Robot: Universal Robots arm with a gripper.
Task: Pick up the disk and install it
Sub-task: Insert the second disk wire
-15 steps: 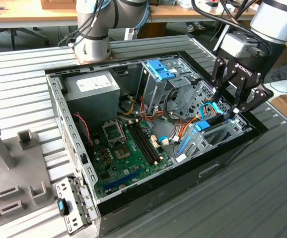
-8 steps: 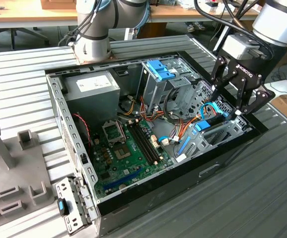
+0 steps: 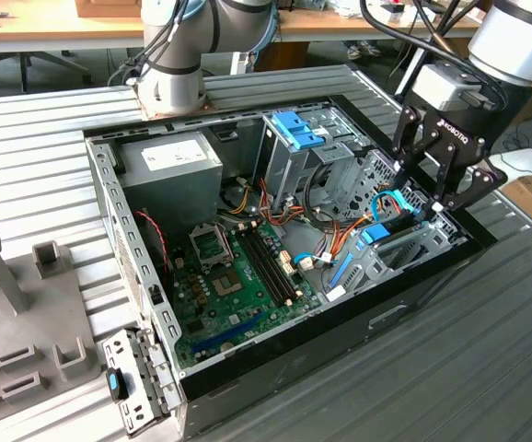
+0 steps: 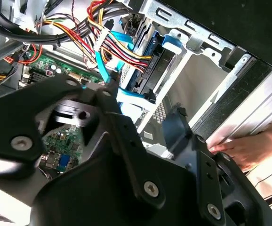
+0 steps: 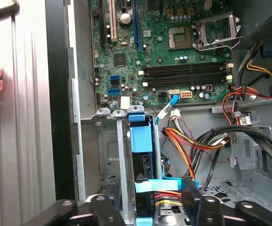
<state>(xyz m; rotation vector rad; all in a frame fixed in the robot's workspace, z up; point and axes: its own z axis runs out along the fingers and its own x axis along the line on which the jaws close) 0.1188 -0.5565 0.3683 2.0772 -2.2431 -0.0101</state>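
Gripper hangs over the drive bay w/ fingers spread, gripping nothing. Disk w/ blue rails sits upright in the bay slot, so install looks mostly done; can't tell if it's fully seated.

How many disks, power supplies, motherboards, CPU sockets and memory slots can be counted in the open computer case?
Disk: 1
Power supply: 1
Motherboard: 1
CPU socket: 1
Memory slots: 4
Total: 8
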